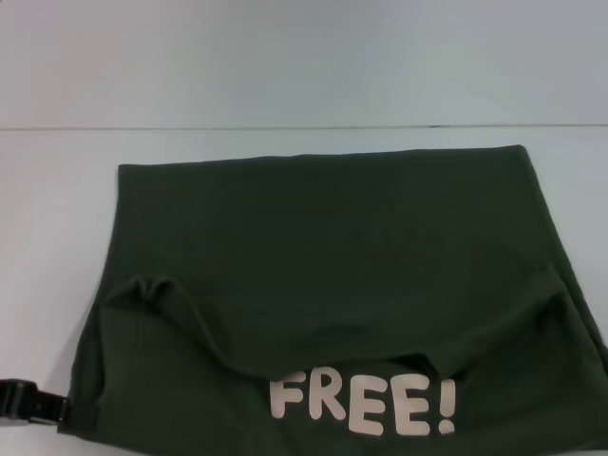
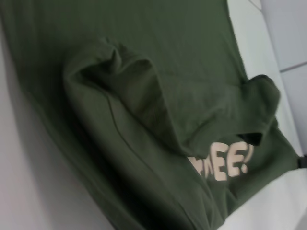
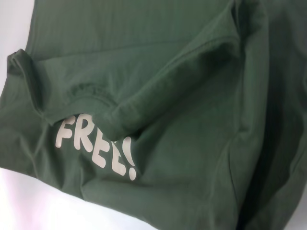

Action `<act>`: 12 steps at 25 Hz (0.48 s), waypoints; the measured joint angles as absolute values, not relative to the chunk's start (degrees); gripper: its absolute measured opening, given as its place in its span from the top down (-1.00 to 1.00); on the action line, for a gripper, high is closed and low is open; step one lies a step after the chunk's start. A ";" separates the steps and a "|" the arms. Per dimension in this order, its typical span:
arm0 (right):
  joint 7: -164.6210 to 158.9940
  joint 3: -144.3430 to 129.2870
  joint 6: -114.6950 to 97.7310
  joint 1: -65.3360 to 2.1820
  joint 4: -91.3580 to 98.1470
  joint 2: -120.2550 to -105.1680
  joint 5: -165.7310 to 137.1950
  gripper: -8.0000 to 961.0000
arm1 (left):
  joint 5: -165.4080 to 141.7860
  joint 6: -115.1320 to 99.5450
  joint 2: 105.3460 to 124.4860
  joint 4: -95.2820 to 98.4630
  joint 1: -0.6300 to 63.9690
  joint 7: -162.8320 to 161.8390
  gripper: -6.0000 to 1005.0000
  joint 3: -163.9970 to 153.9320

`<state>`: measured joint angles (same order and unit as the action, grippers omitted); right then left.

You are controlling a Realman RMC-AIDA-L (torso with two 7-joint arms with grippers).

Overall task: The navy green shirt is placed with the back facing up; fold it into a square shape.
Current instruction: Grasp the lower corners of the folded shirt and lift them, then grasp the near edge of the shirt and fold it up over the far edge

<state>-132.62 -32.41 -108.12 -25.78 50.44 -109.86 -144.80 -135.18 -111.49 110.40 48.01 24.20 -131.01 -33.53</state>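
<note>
While my left tool (image 1: 28,404) sits low at the near left corner, its grip closed on the cloth's edge, dark olive-green cotton shirt (image 1: 332,256) spread on white worktop (image 1: 57,190), near portion folded, cream "FREE!" lettering (image 1: 366,404) showing.

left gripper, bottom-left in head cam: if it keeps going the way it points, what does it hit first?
The shirt: the left gripper points toward its near-left edge, already pinching it.

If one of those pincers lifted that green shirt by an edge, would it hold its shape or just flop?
Probably flop: the olive green shirt already sags into soft folds and bunched corners. Likely light, thin cloth. Pushing would probably wrinkle it rather than slide it.
</note>
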 joint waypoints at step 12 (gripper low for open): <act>-133.76 -21.47 -98.92 -31.61 47.57 -108.15 -130.95 0.92 | -134.57 -98.93 109.02 45.49 34.26 -136.84 0.88 -22.99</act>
<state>-133.76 -21.47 -98.92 -31.61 47.57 -108.15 -130.95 -134.57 -98.93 109.02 45.49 34.26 -136.84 -22.99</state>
